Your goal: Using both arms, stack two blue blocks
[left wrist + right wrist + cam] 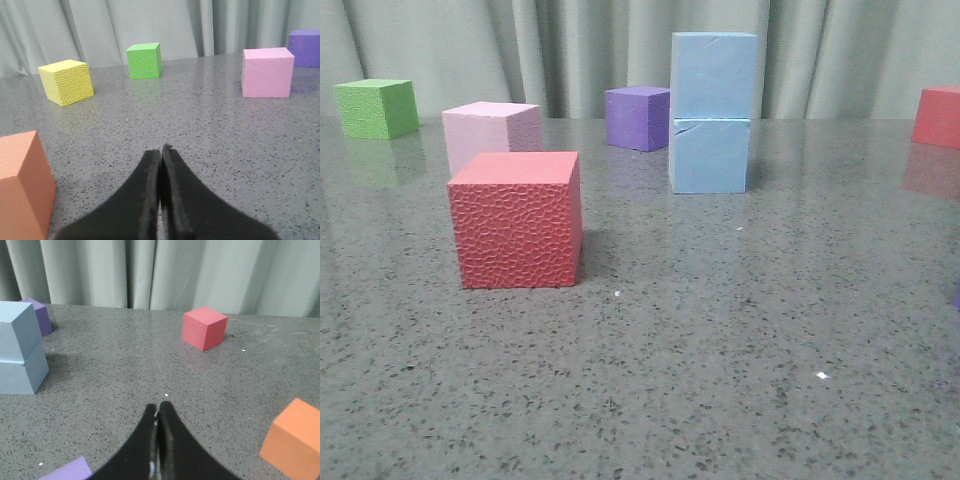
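Two pale blue blocks stand stacked at the back middle of the table: the upper blue block (714,75) rests squarely on the lower blue block (710,156), which has a small crack at its upper edge. The right wrist view shows the same stack, upper block (15,329) on lower block (20,371). Neither gripper appears in the front view. My left gripper (161,150) is shut with nothing in it, low over bare table. My right gripper (159,407) is shut and empty too, well away from the stack.
A red cube (516,219) sits front left, with a pink cube (488,134) behind it, a green cube (377,108) far left, a purple cube (637,117) beside the stack and another red cube (938,116) far right. Yellow (66,82) and orange (22,185) cubes lie near the left gripper; an orange cube (294,439) near the right.
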Robot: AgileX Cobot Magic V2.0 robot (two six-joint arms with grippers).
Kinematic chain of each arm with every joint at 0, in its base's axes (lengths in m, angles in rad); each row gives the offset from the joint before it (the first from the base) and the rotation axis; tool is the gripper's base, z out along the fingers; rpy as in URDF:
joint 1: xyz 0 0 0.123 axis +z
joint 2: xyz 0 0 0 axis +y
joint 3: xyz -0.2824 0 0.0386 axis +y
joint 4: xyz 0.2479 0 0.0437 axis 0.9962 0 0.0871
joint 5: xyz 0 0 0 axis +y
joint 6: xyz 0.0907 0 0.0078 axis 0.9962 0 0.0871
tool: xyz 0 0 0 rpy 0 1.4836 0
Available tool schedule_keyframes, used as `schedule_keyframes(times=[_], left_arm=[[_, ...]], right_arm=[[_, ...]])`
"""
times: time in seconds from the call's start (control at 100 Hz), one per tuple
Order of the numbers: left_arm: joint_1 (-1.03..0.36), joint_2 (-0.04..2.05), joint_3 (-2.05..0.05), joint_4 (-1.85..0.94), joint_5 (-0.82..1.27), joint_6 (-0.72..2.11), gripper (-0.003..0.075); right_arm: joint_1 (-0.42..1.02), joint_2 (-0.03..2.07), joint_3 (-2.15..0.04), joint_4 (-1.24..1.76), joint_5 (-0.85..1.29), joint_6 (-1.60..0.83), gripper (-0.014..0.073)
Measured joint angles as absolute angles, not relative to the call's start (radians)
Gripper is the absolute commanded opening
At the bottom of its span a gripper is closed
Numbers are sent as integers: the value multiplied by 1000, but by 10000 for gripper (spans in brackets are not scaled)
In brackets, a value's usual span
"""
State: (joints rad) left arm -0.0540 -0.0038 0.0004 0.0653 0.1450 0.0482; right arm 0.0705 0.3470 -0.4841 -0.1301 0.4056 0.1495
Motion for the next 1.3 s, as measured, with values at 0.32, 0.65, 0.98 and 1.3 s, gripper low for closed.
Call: schedule_keyframes(times=[0.32,0.65,0.98,1.3], left_arm=[[-54,-4,0,65,145,48,-19],[-54,-4,0,65,145,48,-19],[-54,-4,0,65,145,48,-19],[-54,-4,0,65,145,48,-19]], right_arm=[[48,86,-257,-69,345,147,-68],[48,-12,-149,0,327,119,-68],[48,-12,-75,12,241,82,-68],[48,-12,21,12,144,72,-68]])
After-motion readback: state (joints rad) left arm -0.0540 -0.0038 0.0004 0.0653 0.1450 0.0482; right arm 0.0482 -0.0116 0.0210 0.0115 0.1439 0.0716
